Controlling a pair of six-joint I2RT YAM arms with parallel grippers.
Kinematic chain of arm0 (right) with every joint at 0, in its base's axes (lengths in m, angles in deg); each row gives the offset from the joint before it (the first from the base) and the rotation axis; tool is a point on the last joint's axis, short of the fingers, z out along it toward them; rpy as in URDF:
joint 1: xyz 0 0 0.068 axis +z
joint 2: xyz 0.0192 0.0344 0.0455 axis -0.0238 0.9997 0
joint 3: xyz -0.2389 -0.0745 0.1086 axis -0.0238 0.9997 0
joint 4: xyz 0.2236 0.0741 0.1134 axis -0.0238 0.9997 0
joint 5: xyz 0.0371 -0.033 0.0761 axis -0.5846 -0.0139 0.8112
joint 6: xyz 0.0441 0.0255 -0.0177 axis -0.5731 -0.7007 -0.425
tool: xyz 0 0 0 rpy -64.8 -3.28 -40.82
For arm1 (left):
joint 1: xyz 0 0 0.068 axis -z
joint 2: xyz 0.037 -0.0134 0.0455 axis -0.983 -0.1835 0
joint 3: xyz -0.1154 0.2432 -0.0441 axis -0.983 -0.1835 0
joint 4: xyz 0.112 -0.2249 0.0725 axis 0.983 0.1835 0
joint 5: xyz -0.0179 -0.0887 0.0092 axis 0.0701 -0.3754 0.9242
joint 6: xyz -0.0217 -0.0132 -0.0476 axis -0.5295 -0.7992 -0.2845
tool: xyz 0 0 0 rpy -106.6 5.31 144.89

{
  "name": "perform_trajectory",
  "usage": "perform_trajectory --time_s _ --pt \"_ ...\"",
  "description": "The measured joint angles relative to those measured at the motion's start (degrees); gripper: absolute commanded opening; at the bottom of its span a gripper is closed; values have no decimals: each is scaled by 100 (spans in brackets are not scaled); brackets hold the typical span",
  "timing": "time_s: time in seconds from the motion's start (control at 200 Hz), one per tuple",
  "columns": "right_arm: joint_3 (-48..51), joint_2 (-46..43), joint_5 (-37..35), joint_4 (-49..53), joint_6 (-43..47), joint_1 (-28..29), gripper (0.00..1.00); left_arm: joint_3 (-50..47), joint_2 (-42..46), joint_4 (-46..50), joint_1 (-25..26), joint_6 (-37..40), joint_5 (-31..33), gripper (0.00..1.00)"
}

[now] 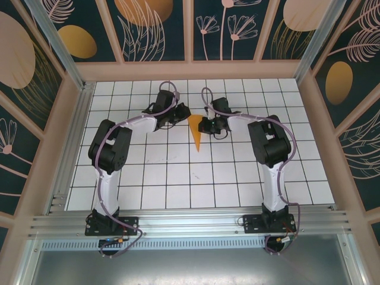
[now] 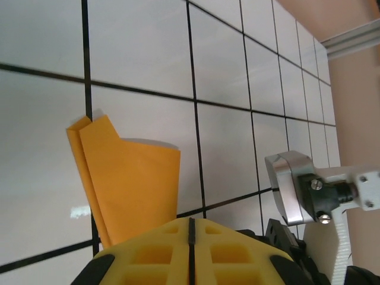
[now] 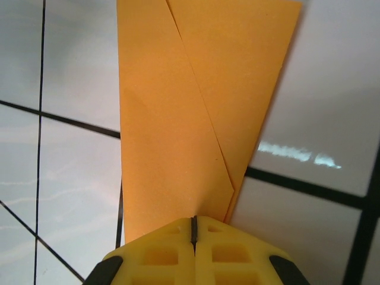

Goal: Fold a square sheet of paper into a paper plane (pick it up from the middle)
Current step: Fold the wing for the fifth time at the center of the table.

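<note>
Paper plane [image 1: 196,132]: one, bright orange, lying on the white grid table [image 1: 154,181], in the middle-far area between my two pincers. Count: two arms, two pincers, one plane.

Left first: my left pincer [image 1: 182,112] sits at the left corner of the plane's wide end, touching it or just clear of it. From the left wrist, the yellow fingertips [image 2: 166,234] are nearly together with a thin gap. The paper plane [image 2: 133,184] runs under their front edge; none of it is nipped between them. Two layers show at its far corner (a thin shadow along the top edge).

Centre: a narrow dart, long axis running far to near, wide end away from me, pointed nose toward my bases.

Right: my right pincer [image 1: 206,125] is against the plane's right edge, jaws closed tight. From the right wrist, the fingertips [image 3: 169,237] meet at a seam right at the paper plane [image 3: 178,119], and a slanted fold line crosses it. Whether it is gripped there, I cannot tell.
</note>
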Motion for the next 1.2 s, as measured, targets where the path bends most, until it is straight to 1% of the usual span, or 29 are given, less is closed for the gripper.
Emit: perform_trajectory --time_s 0.19,0.375,0.565,0.726,0.891,1.201 --pt "308 -173 195 -79 -22 74 0 -2 -321 42 90 -2 4 8" --pt "385 -212 299 -101 -22 79 0 50 -678 337 90 4 144 6" --pt "387 -238 334 -92 -31 72 0 170 -697 507 101 20 367 5" --pt "496 -356 466 11 -70 79 1 170 -697 507 103 22 372 3" --pt "505 -522 555 114 -114 232 1 190 -704 538 103 22 374 2" --pt "634 -772 479 -55 -361 435 2 273 -726 667 103 -28 376 2"
